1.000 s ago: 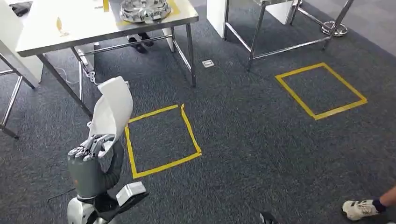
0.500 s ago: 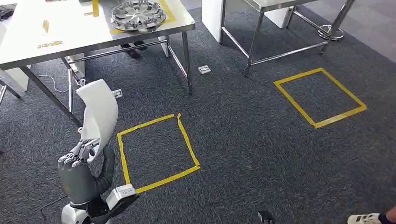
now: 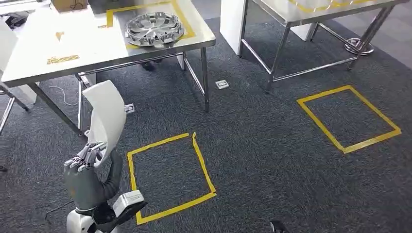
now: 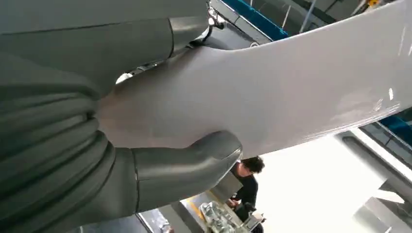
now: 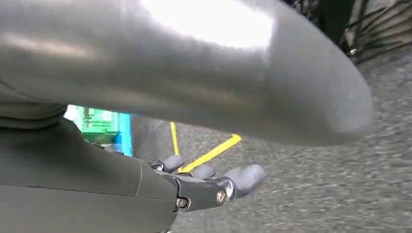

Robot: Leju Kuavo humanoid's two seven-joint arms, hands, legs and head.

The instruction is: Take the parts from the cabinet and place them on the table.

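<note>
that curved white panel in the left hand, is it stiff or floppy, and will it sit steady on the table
Probably stiff: the white panel stands up above the left hand and holds its curve without drooping. Its surface looks glossy in the left wrist view, so it may slip. Being curved, it could rock on the table.

Dark grey carpet point(image 3: 272, 160) bears two yellow tape squares point(image 3: 167, 177), one near and one well apart at the right point(image 3: 349, 118). A silver wheel cover point(image 3: 154, 28) lies inside a taped outline. A floor socket point(image 3: 222, 84) sits between the metal legs.
</note>
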